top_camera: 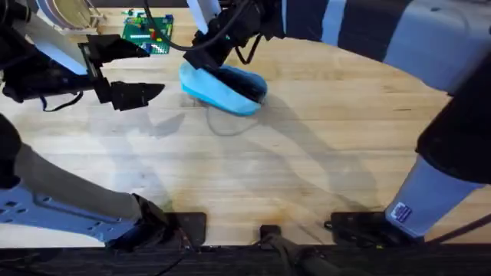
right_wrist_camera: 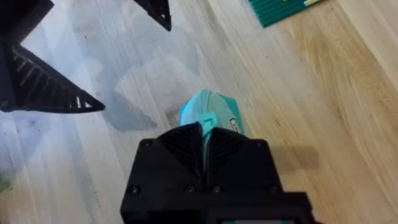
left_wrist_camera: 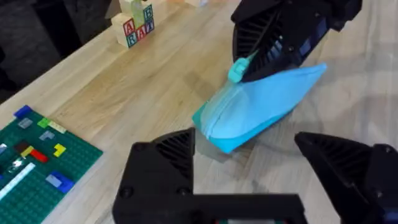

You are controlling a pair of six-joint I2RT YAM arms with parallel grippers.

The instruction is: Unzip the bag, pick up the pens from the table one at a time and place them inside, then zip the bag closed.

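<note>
The soft light blue fabric pouch (top_camera: 222, 88) hangs above the pale wooden worktop (top_camera: 307, 153), toward the far side and a little left of the middle. It is long and rounded, and a dark strip runs along its top edge. The right arm's black hand (right_wrist_camera: 204, 146) reaches across to it. Its two fingers are pressed close together on the small teal zipper pull (left_wrist_camera: 237, 70) at one end of the pouch. The left arm's black hand (top_camera: 126, 70) hangs well above the worktop, left of the pouch and not touching it, with its fingers spread wide.

The step looks like zipping. Whether it is opening or closing is hard to tell. To do it well, the right hand should pull the tab straight along the line of the zipper, slowly. The pouch is soft and light, so it may swing. The open left hand would help by holding the near end of the pouch.

A green brick plate with small coloured bricks (top_camera: 149, 34) sits at the far edge. Wooden letter blocks (left_wrist_camera: 135, 23) stand near it. Red letters such as A and B show on them. A small white label beside the pull cannot be read.
</note>
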